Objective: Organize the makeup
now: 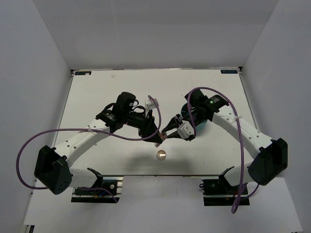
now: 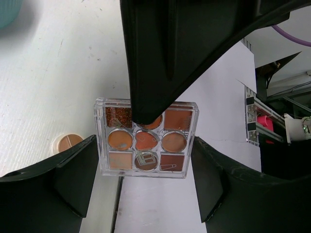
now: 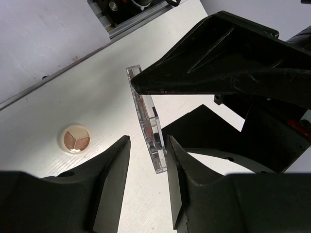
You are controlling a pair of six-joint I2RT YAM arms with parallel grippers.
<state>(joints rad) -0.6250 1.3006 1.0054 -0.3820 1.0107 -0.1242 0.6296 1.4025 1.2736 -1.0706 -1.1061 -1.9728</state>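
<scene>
Above the middle of the table, at 12 o'clock from the round compact (image 1: 161, 155) that lies on the surface, the square palette (image 2: 146, 141) hangs in the air between the two arms. The left gripper (image 1: 156, 137) is clamped on it, one finger against each side edge at 3 and 9 o'clock in its own wrist view. The right gripper (image 3: 148, 145) straddles the palette's thin thickness with its jaws set narrow but not closed. One finger lies against a flat face, and a sliver of daylight shows at the other. A teal container (image 2: 8, 8) sits beyond the palette, partly behind the right arm. The palette looks like a light, rigid, clear plastic case, so weight should not trouble either arm. Its glossy faces are probably slippery, though, and the pressed powder pans inside would likely crack if it fell. The firmest hold is probably flat pads on the two broad faces, toward the middle of the case, well in from the corners. The left fingers should keep the edges until that grip is sure.
</scene>
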